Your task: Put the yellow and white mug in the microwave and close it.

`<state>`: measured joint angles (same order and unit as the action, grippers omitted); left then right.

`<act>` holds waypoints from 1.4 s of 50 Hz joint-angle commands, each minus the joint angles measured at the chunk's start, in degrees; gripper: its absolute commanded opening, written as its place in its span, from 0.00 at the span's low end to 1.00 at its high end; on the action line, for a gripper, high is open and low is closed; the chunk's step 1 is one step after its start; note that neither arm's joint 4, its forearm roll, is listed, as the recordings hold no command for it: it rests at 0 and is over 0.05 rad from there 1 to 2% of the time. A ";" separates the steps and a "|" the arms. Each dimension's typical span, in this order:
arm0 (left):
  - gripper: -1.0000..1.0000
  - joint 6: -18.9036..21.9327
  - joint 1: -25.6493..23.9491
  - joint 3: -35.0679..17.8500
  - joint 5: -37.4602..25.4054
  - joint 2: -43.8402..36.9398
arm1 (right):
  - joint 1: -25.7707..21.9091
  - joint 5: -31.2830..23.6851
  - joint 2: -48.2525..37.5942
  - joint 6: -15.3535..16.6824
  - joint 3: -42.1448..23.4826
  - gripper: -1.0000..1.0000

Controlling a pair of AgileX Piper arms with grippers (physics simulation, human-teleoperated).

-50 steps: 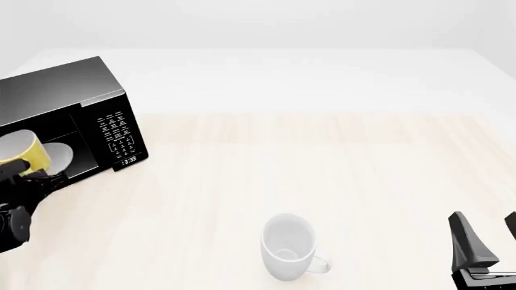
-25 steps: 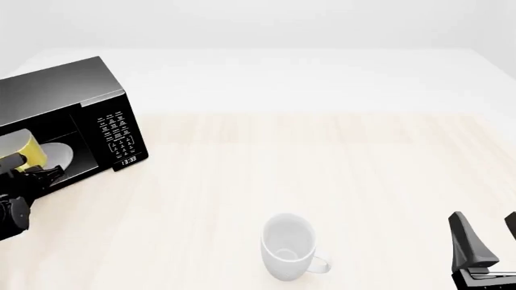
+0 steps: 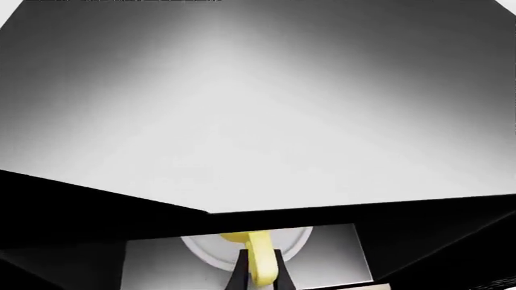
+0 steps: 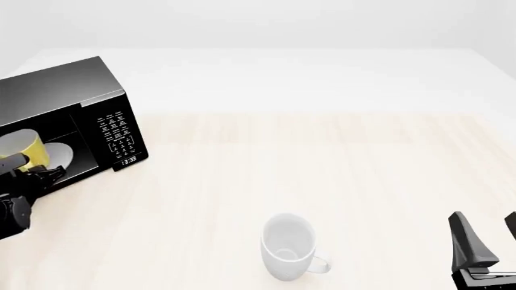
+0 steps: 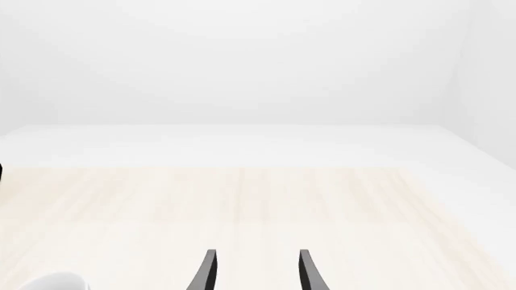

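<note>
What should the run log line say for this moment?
left gripper: holding yellow mug in microwave | right gripper: open, idle | white mug: on table

The yellow and white mug (image 4: 24, 147) sits tilted inside the open black microwave (image 4: 77, 99), beside its white turntable (image 4: 58, 154).

Pale wood-grain table (image 4: 339, 163) – plain white wall (image 5: 241, 60) behind – soft even light.

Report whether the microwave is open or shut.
Open: the microwave cavity shows its white turntable, with the yellow mug at the opening.
</note>
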<state>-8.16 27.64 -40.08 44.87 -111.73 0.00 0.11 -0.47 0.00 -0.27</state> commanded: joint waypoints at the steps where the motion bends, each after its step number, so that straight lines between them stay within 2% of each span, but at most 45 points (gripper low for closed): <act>1: 1.00 1.73 1.72 -3.06 -0.75 -6.28 | 0.00 -0.01 0.04 -0.01 0.02 1.00; 18: 1.00 1.69 1.75 -1.77 -0.92 -4.50 | 0.00 0.00 0.04 0.00 0.02 1.00; 31: 1.00 1.31 0.23 3.00 0.07 0.19 | 0.00 -0.01 0.04 0.00 0.02 1.00; 53: 1.00 2.10 -0.20 12.22 0.13 12.10 | 0.01 -0.01 0.04 -0.01 0.02 1.00; 54: 1.00 3.34 0.11 12.90 -0.07 13.34 | 0.01 0.00 0.04 -0.02 0.02 1.00; 57: 1.00 3.75 0.13 13.51 -0.53 14.48 | 0.01 0.00 0.05 0.00 0.02 1.00; 70: 1.00 1.99 -0.63 17.52 -3.96 23.77 | -0.01 -0.01 0.04 0.00 0.02 1.00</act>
<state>-6.06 25.58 -26.85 41.54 -94.54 0.00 0.11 -0.47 0.00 -0.27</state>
